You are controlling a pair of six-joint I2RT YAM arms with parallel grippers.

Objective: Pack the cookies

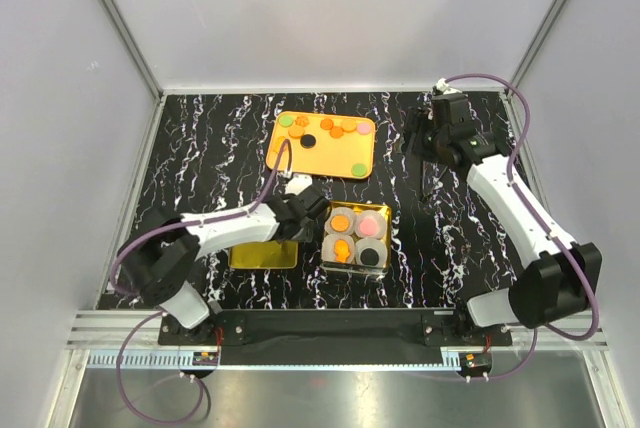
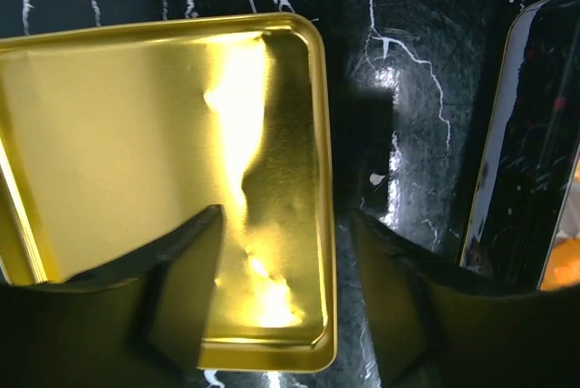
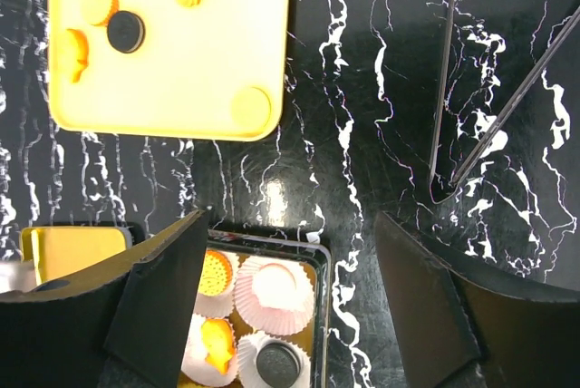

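Several loose cookies, orange, green and one black (image 1: 309, 140), lie on an orange tray (image 1: 335, 156) at the back centre. A gold box (image 1: 385, 238) holds paper cups with an orange cookie (image 1: 340, 221), a pink one (image 1: 372, 224), another orange one (image 1: 342, 247) and a black one (image 1: 371, 256). My left gripper (image 1: 303, 223) is open and empty, its jaws straddling the right rim of a gold lid (image 2: 136, 134). My right gripper (image 1: 420, 143) is open and empty, raised above the table right of the tray. In the right wrist view (image 3: 290, 252) it looks down on the box (image 3: 319, 315) and the tray (image 3: 181, 89).
The gold lid (image 1: 263, 254) lies left of the box near the front. Thin metal tongs (image 3: 471, 89) lie on the black marbled table, right of the tray. White walls close in the back and sides.
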